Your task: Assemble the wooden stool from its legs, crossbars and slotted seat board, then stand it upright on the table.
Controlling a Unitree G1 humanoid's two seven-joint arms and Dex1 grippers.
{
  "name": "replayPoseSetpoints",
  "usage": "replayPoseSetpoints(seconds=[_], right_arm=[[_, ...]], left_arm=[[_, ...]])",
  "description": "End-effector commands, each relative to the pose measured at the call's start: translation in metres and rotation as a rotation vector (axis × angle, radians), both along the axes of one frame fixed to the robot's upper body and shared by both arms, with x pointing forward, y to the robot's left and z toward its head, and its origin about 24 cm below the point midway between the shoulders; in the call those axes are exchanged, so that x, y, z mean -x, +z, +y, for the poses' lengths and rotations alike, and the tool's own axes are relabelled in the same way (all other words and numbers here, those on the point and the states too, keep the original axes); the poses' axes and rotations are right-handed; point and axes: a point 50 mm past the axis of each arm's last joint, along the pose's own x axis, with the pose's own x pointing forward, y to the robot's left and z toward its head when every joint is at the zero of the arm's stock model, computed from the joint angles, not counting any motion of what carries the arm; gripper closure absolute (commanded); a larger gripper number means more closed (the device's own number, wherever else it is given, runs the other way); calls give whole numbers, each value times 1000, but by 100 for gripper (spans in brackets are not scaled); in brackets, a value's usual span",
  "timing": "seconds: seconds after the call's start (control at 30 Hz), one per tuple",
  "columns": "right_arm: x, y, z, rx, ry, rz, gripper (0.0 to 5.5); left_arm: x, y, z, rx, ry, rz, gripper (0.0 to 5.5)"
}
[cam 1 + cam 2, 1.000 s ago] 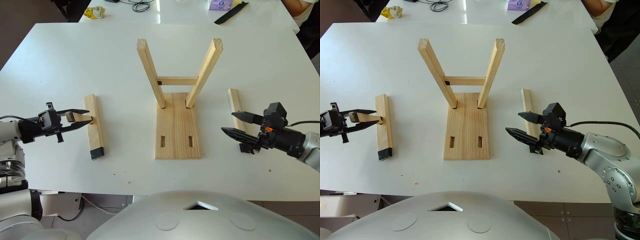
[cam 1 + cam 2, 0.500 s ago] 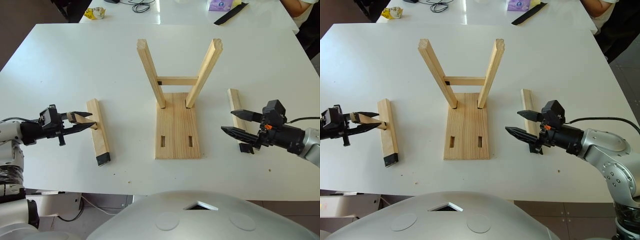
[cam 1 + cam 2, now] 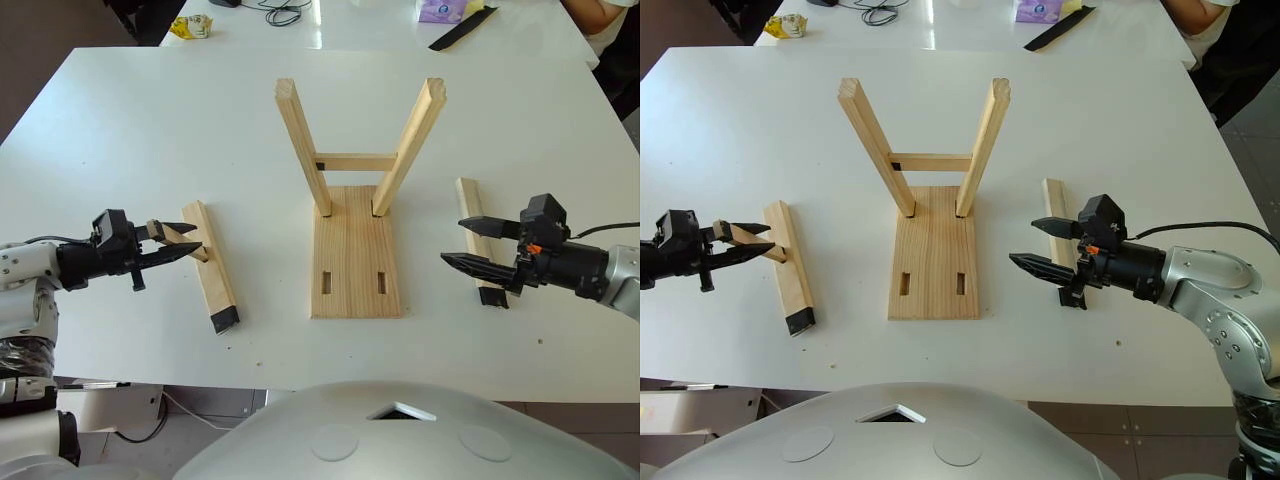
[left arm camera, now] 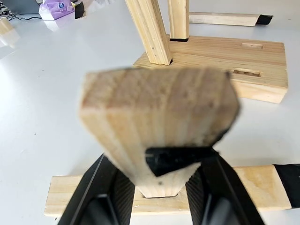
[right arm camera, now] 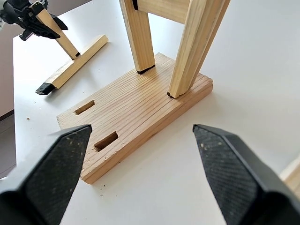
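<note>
Well, on your left, the left hand (image 3: pixel 188 240) is clamped on the short crossbar (image 4: pixel 157 122), which is joined to a black-tipped leg (image 3: pixel 215 272) lying on the white worktop (image 3: pixel 120 130). In the middle, the slotted seat board (image 3: pixel 355 265) lies flat. Two upright legs (image 3: pixel 300 145) stand in its far end with a crossbar (image 3: pixel 355 161) between them, and the near slots (image 3: pixel 326 283) are unfilled. On your right, the right hand (image 3: pixel 455 240) gapes wide, holding nothing, just beside a loose leg (image 3: pixel 468 205).
</note>
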Motion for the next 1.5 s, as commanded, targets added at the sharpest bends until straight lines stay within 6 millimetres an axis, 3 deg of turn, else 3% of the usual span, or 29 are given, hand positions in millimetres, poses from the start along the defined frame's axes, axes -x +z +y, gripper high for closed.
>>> replayPoseSetpoints(seconds=[0.03,0.3,0.73,1.13,1.17,1.5], right_arm=[[-4,1,0,18,6,-5,151],[-5,0,2,21,5,-13,151],[-4,-4,6,32,13,-16,151],[-7,-2,4,40,31,-16,151],[-7,-2,4,40,32,-16,151],[-7,-5,6,37,35,-6,151]], left_arm=[[18,-33,-16,-24,-36,131,420],[16,-38,-24,-123,-80,128,420],[1,-28,-32,-26,-25,237,420],[4,-42,-43,-108,-1,166,420],[3,-43,-43,-113,9,165,383],[6,-53,-35,-82,79,219,230]])
